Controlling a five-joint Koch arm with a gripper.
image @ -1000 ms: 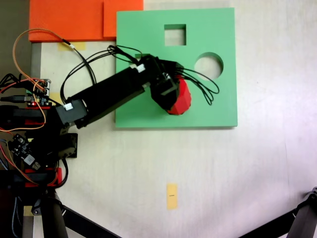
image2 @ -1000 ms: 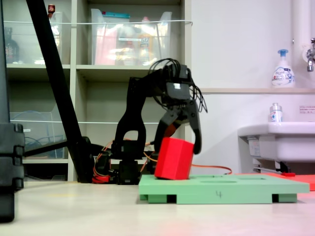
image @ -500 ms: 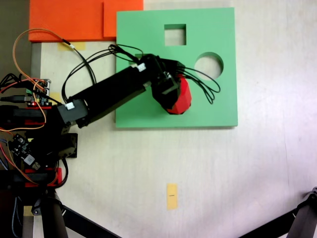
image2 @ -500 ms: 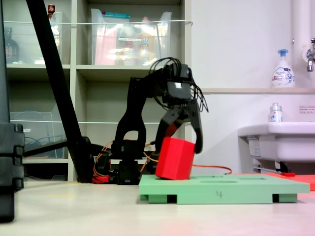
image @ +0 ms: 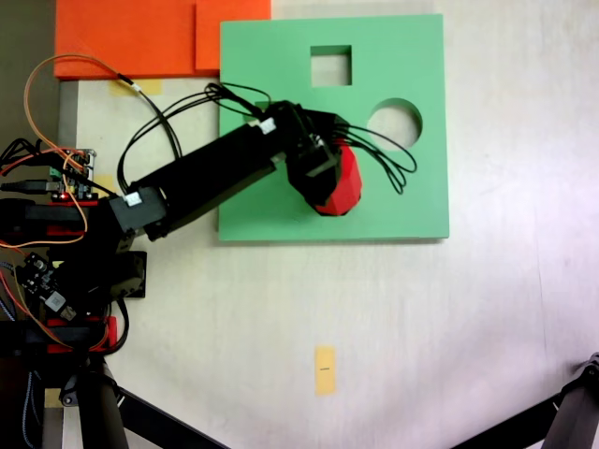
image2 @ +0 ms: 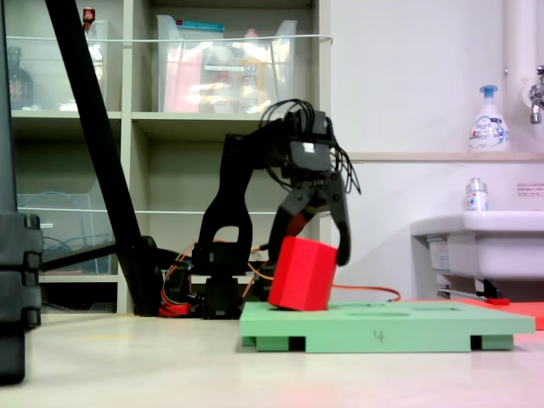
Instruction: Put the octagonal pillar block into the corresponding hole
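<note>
The octagonal pillar block (image: 343,184) (image2: 302,274) is bright red and stands tilted, its lower edge on the green foam board (image: 393,56) (image2: 382,323). My gripper (image: 328,182) (image2: 308,253) comes down over the block from above. Its black fingers (image2: 342,246) straddle the block's upper part and are shut on it. The corresponding hole is hidden under the block and my arm. In the fixed view from above, the block sits in the board's middle, nearer the lower edge.
A square cutout (image: 330,65) and a round cutout (image: 394,123) lie open in the board. Orange foam sheets (image: 131,37) lie at the top left, and a yellow tag (image: 325,369) is stuck on the table. A black stand leg (image2: 93,127) leans at the left, and a sink (image2: 476,238) is at the right.
The gripper and the red block have shifted very slightly over the board; the block stays tilted and held.
</note>
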